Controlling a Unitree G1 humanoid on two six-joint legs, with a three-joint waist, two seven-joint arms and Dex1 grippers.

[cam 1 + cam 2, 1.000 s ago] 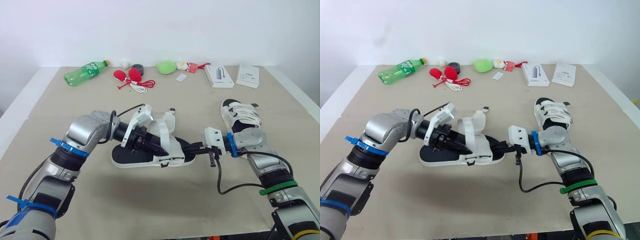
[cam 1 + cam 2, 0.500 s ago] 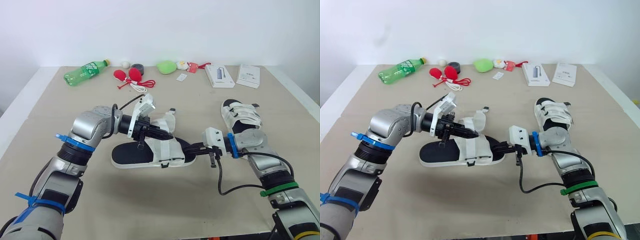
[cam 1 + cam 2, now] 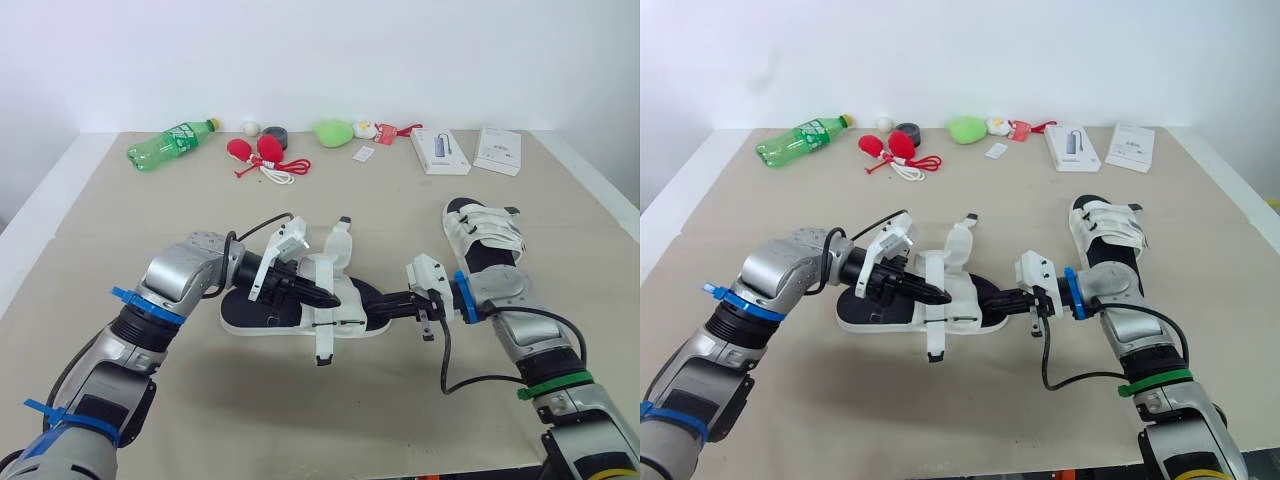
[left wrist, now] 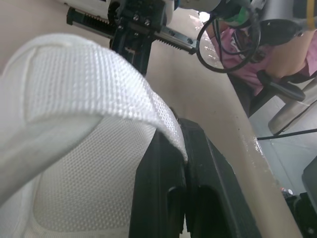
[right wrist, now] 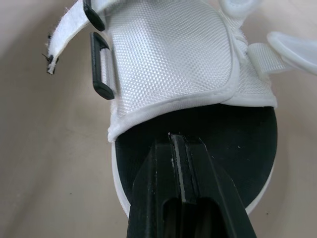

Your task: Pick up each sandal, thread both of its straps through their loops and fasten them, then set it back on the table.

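The open sandal is lying flat on the table, lengthwise across the front of the robot, and both arms are on it. The left gripper reaches in from the sandal's left end. Its two black fingers are clamped tight on a white woven strap, with the webbing running right into the gap between them (the left wrist view makes this really obvious). The right gripper comes in from the sandal's opposite end. Its fingers are pressed together with nothing between them, and the tips sit over the black footbed, right at the edge of the white mesh upper.

One loose strap end flops down over the sandal's robot-side edge onto the table, and another strap sticks up on the sandal's far side. The black loops sit along the edge of the upper, and the frayed strap tip just beside them hangs free.

The second sandal is off past the sandal's right end, beyond the right arm, with its straps lying across it. Way behind the sandal, along the table's back edge, there's a green bottle, some red stuff with a cord and two white boxes.
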